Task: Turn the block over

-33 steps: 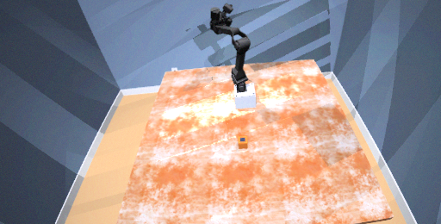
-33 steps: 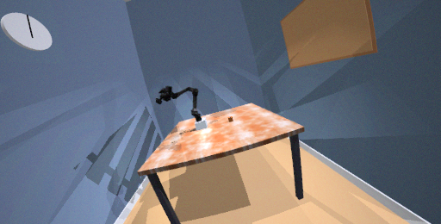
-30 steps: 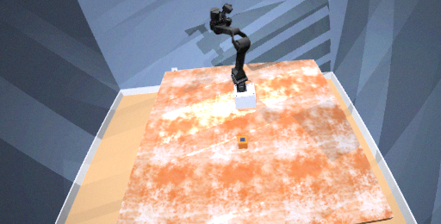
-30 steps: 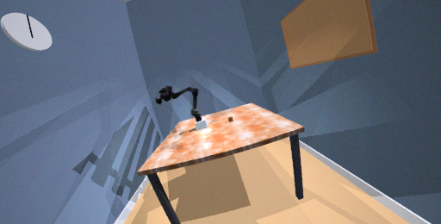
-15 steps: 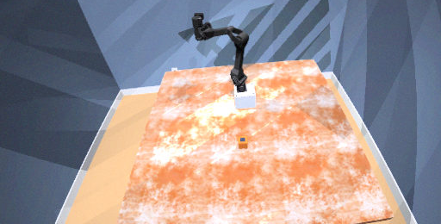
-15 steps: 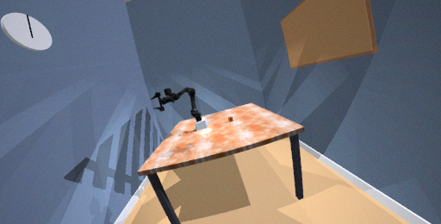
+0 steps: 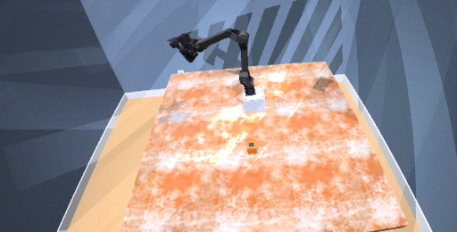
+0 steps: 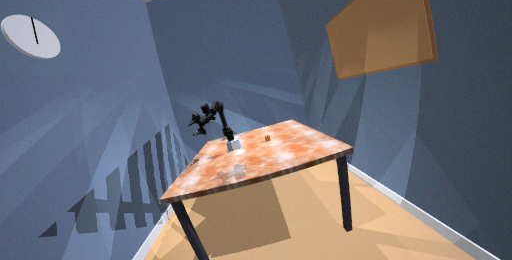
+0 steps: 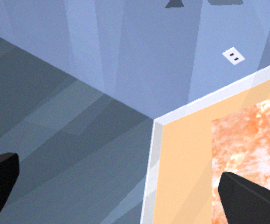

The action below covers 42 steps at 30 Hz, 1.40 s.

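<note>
A small orange block [image 7: 252, 147] [image 8: 268, 138] rests on the mottled orange table [image 7: 312, 171] [image 8: 280, 162], its dark blue marked side facing up. My gripper [image 7: 178, 46] [image 8: 194, 124] [image 9: 122, 173] is open and empty. It hangs high in the air beyond the table's far left corner, well away from the block. In the wrist view only the two dark fingertips show, over the room's floor corner and the table's edge [image 9: 252, 129]; the block is out of that view.
The arm's white base [image 7: 253, 102] [image 8: 233, 145] stands on the table towards its far side. Blue walls enclose the room. A wooden panel [image 8: 382, 27] and a round clock [image 8: 30, 36] hang on them.
</note>
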Tool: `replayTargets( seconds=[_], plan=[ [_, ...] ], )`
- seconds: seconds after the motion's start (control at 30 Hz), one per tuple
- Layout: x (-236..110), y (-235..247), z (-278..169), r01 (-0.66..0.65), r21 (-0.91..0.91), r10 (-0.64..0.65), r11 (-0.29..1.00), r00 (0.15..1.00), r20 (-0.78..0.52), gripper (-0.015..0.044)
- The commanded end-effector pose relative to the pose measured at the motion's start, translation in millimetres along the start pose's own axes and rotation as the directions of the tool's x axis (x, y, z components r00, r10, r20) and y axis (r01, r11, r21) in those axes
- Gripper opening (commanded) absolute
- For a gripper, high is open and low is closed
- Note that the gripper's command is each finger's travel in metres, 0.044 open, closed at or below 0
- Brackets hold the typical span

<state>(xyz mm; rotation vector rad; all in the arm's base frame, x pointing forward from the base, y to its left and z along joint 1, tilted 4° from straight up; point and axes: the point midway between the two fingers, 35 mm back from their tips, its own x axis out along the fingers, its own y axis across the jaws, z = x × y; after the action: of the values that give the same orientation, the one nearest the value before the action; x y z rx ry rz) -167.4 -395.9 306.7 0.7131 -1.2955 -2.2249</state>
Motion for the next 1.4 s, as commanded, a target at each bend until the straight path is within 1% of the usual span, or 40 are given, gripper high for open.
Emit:
replayTargets(
  seconds=[0.0, 0.2, 0.33, 0.5, 0.63, 0.8, 0.93, 1.03, 1.1, 1.23, 1.37],
  plan=[
    [-26, 3, -72, -0.038, -0.193, -0.003, 0.980, 0.979, -0.206, 0.0440],
    [-81, -4, -158, -0.171, -0.407, -0.035, 0.898, 0.892, -0.450, 0.0440],
    [-127, -20, -203, -0.305, -0.558, -0.091, 0.772, 0.816, -0.572, 0.0440],
    [-170, -37, -239, -0.440, -0.633, -0.152, 0.636, 0.733, -0.663, 0.0440],
    [-227, -60, -275, -0.608, -0.635, -0.217, 0.476, 0.619, -0.755, 0.0440],
    [-295, -93, -303, -0.778, -0.567, -0.313, 0.271, 0.486, -0.816, 0.0440],
    [-352, -126, -316, -0.881, -0.463, -0.416, 0.097, 0.386, -0.823, 0.0440],
    [-394, -152, -318, -0.933, -0.359, -0.492, -0.016, 0.320, -0.810, 0.0440],
    [-420, -169, -316, -0.955, -0.285, -0.540, -0.084, 0.284, -0.793, 0.0440],
    [-454, -196, -310, -0.968, -0.155, -0.611, -0.196, 0.244, -0.753, 0.0440],
    [-506, -241, -290, -0.926, 0.104, -0.722, -0.362, 0.208, -0.659, 0.0440]
  ],
)
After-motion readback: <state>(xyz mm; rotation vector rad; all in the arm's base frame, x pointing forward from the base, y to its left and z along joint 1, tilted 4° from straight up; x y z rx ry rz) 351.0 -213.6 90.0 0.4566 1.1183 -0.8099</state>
